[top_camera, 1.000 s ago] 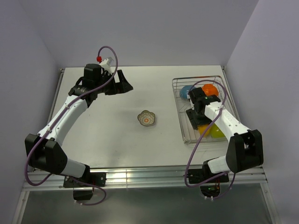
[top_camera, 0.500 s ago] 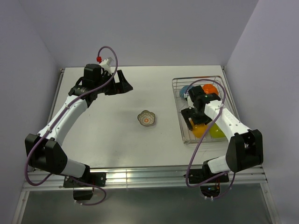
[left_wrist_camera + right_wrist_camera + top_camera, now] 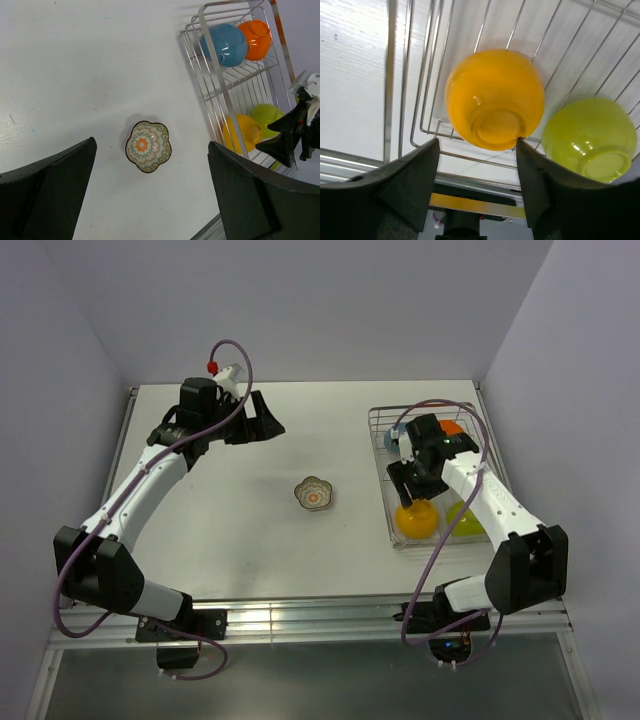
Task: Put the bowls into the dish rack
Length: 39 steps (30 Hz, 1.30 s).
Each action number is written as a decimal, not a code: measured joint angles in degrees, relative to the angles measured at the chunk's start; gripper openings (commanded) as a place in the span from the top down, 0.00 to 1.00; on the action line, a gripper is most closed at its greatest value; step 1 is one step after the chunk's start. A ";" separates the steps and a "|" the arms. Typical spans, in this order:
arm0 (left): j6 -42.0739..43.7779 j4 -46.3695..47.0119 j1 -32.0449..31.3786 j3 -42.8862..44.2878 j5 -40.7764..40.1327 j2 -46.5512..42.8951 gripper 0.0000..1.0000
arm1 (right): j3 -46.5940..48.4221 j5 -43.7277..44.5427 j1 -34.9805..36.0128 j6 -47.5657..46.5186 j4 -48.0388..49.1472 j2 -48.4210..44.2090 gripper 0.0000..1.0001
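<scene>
The right gripper [image 3: 413, 488] has drawn back, jaws apart and empty, leaving the yellow-orange bowl [image 3: 494, 99] seemingly settled in the dish rack [image 3: 391, 75] beside the lime-green bowl [image 3: 590, 137], so only the floral dish [image 3: 314, 494] remains mid-table [image 3: 220, 510], with the left gripper [image 3: 268, 418] wide open and empty.

Four bowls [image 3: 225, 44] are held in the dish rack [image 3: 224, 90], at the right of the table [image 3: 220, 510]; the scalloped dish [image 3: 314, 494] is left outside, mid-table.

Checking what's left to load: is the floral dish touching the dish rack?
Apart. The top external view shows bare table between the floral dish and the left rail of the dish rack; the left wrist view shows the same gap.
</scene>
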 measured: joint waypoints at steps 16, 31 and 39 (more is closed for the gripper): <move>1.90 0.13 0.07 -1.16 1.42 0.00 0.01 | 5.05 -2.69 -11.17 -0.02 3.91 1.88 1.00; 2.34 0.09 0.09 -1.44 1.42 0.00 0.01 | -1.29 -1.18 -11.32 -2.78 7.61 8.59 1.00; 2.34 0.13 0.09 -1.84 1.42 0.00 0.01 | -1.53 -3.93 -11.32 -4.66 6.88 8.79 1.00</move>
